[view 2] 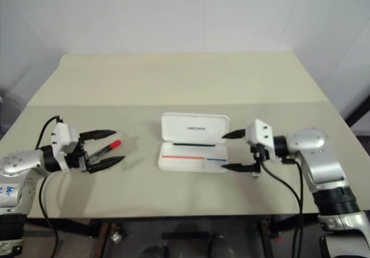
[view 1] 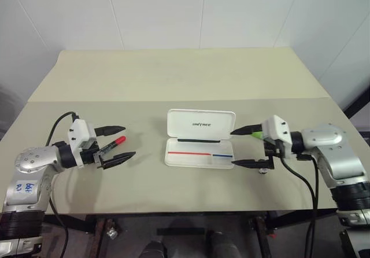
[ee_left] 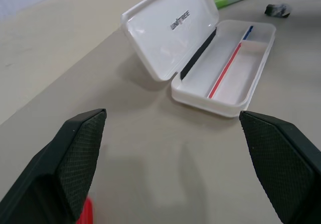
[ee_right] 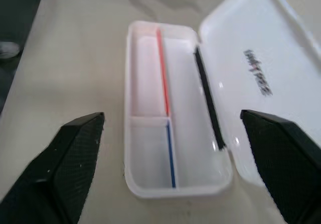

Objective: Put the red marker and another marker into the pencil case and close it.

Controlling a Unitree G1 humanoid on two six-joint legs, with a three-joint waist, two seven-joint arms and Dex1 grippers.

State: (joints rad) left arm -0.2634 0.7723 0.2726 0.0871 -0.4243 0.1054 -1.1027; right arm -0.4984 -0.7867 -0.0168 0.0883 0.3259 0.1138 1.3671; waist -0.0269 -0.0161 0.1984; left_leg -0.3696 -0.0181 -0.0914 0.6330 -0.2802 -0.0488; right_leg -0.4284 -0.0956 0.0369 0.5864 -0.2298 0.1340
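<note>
The pencil case [view 1: 200, 145], a flat white plastic box with rounded corners, lies open at the middle of the matte beige table [view 1: 173, 78]; its glossy lid stands back toward twelve o'clock, showing small dark lettering, with a black strip along the hinge. The shallow tray is bare inside apart from a thin red stripe and a shorter blue one. At nine o'clock from the case, well apart, the red marker [view 1: 113, 146] rests on the table, a slim dark barrel ending in a bright red cap, lying between the fingers of the left gripper [view 1: 123, 142], which are spread wide with nothing pinched. Their black wedge-shaped pads [ee_left: 83, 158] carry a fine cross-hatched texture. At three o'clock from the case, the right gripper [view 1: 234, 148] points toward the tray, its tapered fingers likewise spread wide and empty. Just beside it the light green marker [view 1: 256, 135] lies on the table, its cap peeking out by the upper finger, and a small grey stub [ee_left: 277, 10] sits near it.
</note>
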